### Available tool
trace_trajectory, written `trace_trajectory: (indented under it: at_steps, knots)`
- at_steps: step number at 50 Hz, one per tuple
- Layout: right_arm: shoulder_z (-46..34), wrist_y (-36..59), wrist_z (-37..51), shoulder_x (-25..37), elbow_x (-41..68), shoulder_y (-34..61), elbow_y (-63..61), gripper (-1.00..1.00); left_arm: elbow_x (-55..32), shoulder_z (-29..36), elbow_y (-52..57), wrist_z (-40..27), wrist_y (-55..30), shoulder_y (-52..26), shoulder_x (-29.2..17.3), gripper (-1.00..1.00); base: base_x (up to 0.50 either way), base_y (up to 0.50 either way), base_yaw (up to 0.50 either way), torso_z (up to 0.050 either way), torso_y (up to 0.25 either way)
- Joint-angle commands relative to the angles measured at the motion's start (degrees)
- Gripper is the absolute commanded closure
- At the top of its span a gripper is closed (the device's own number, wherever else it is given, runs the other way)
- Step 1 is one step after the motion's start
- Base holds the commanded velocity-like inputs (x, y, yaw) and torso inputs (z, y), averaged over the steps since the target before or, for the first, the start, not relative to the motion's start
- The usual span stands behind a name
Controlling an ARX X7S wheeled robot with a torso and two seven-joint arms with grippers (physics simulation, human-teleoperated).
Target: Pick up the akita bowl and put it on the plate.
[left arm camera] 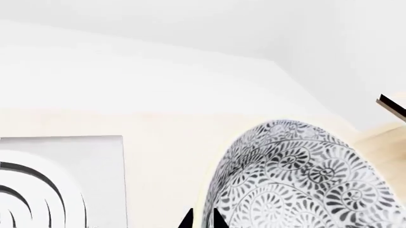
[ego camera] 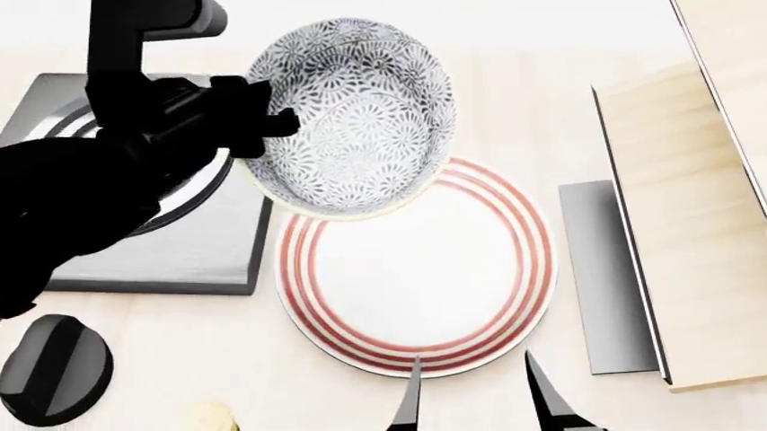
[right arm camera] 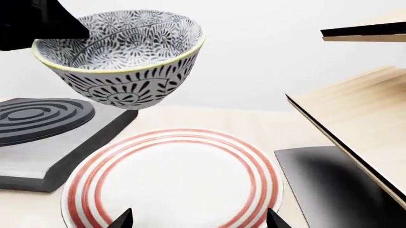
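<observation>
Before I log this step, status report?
Left gripper shut on bowl, held in the air, tilted. Right gripper open, empty, near plate. Plate bare, nothing in the way.

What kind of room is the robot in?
It looks like a pretend kitchen counter. There is a stove burner with dark rings, a red-ringed plate on the pale wooden top, and the patterned akita bowl that the left gripper holds above them.

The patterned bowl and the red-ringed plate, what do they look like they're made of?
The akita bowl looks like glazed ceramic: thick pale rim, dense grey-black leaf pattern inside and out. The plate also looks ceramic, smooth white with thin red rings near its rim. These are simulator renders, so that's only how they look.
</observation>
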Motion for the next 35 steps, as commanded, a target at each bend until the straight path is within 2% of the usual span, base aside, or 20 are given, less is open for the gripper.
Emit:
trace_trajectory:
  at_steps: [1,5,11,19,35]
  knots:
    - [0.0,-0.2,0.1,0.1,0.0,-0.1,0.1,-1.00,-1.2,-0.6,-0.5,0.8,1.2,0.8,1.5,1.00,0.00,0.00,0.00,0.000,0.000]
    - [-0.1,0.0,0.1,0.1,0.0,-0.1,-0.2,-1.00,0.4,0.6,-0.4,0.2,2.5,1.4,1.6,1.00,0.00,0.00,0.00,0.000,-0.026]
    - [-0.3,0.3,0.2,0.1,0.0,0.1,-0.4,-1.00,-0.4,0.5,-1.6,1.1,2.5,1.7,2.1,1.00,0.00,0.00,0.00,0.003,-0.209]
    - [-0.6,0.5,0.2,0.1,-0.1,0.2,-0.5,-1.00,-2.4,-0.5,-3.2,2.7,2.0,1.9,2.6,1.00,0.00,0.00,0.00,0.000,-0.002]
    - [-0.7,0.5,0.4,0.3,-0.1,0.1,-0.8,-1.00,-1.9,0.2,-1.6,0.0,4.0,3.6,3.7,1.00,0.00,0.00,0.00,0.000,0.000]
